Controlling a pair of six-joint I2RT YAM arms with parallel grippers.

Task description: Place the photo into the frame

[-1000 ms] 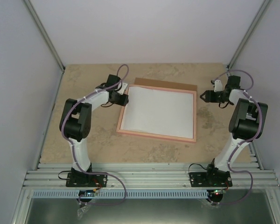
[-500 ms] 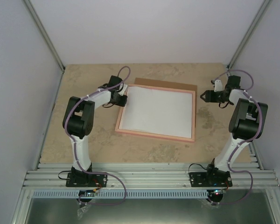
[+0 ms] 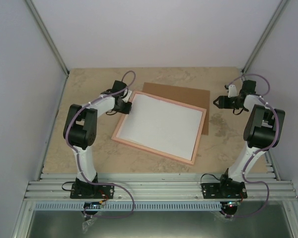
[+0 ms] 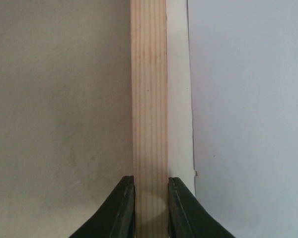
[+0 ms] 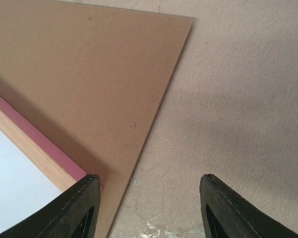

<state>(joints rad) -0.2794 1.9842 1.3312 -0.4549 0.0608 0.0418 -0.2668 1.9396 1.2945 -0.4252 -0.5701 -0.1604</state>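
Now the thin pink rectangular wooden frame (image 3: 154, 151) lies skewed, back up, in the middle of the beige stone-patterned table (image 3: 89, 153). Its near-left corner has swung toward the table's left edge, baring more of the brown rectangular board (image 3: 188, 94) beneath than a second ago. The left gripper (image 4: 151, 181) has closed, pinching the frame's left rail. The white-backed paper photo (image 3: 159, 125) lies inside the frame, seemingly face down. The right gripper (image 5: 149, 183) hovers with jaws spread and empty above the table just right of the board. Insertion looks done, and the frame appears to be getting dragged clear.
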